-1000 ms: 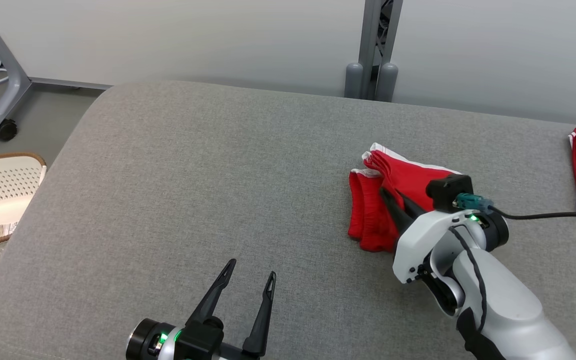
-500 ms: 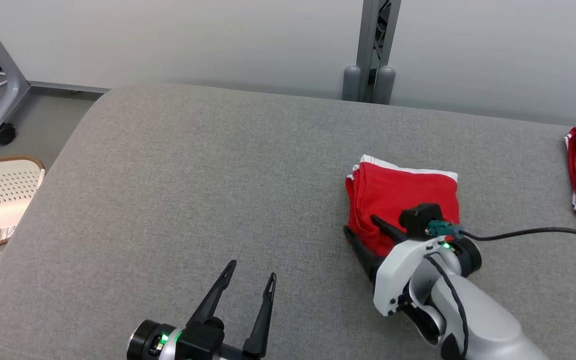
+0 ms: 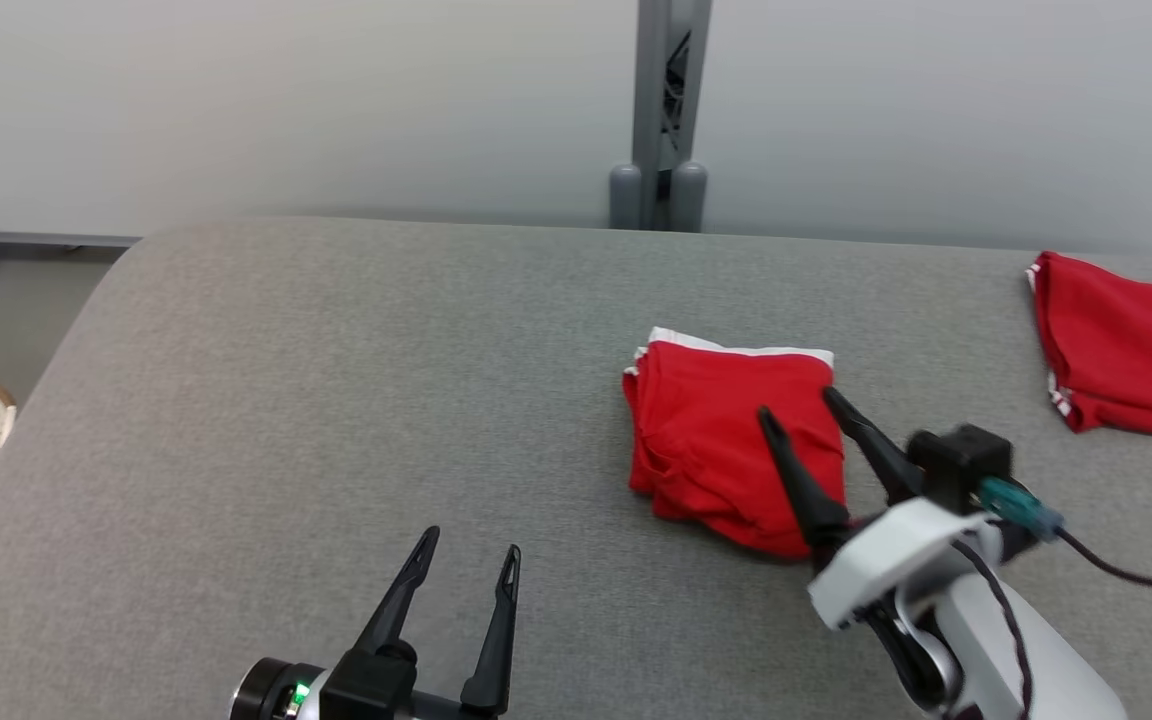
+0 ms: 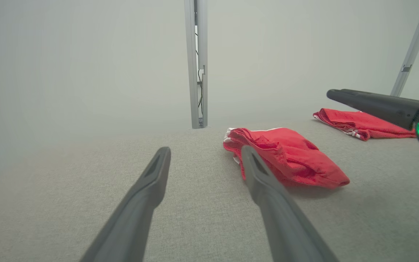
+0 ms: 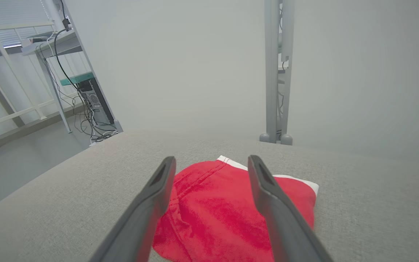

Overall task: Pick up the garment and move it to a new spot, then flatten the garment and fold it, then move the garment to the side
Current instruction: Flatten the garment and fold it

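The right end effector (image 3: pixel 796 402) hovers empty, fingers spread, over the folded red garment (image 3: pixel 711 440). The garment lies ahead and right of the left end effector (image 3: pixel 472 541), also spread and empty.

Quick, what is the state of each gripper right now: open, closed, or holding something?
Left gripper: open, holding nothing.
Right gripper: open, holding nothing, its fingers above the folded red garment.

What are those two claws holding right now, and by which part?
Nothing. The right gripper hangs open above the folded garment, jaws apart, gripping no cloth. The left gripper is open and empty too.
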